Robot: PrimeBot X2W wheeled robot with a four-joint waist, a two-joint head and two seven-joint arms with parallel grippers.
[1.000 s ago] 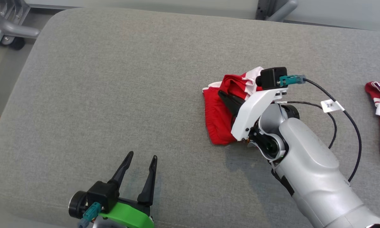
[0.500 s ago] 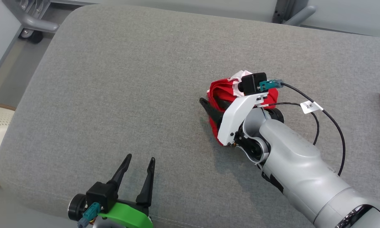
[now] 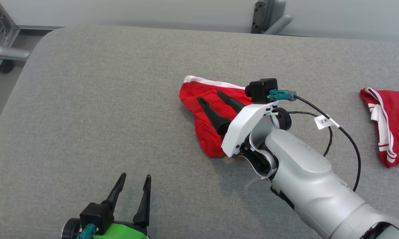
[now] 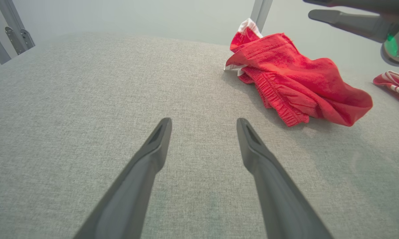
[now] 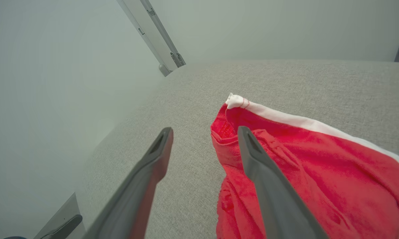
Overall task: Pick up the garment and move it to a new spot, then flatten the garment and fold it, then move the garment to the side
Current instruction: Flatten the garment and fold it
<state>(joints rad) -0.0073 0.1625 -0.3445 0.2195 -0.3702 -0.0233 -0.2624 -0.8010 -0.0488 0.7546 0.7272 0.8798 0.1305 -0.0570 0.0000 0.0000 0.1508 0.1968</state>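
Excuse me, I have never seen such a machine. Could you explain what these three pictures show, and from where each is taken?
It is a wheeled robot with two arms, each ending in a two-fingered gripper. One picture looks down from its head; two look along each gripper's fingers. On the grey padded surface lies a crumpled red garment; a second garment lies to its right. The left gripper is open over bare surface, the right gripper open above the red garment. Nothing is held.
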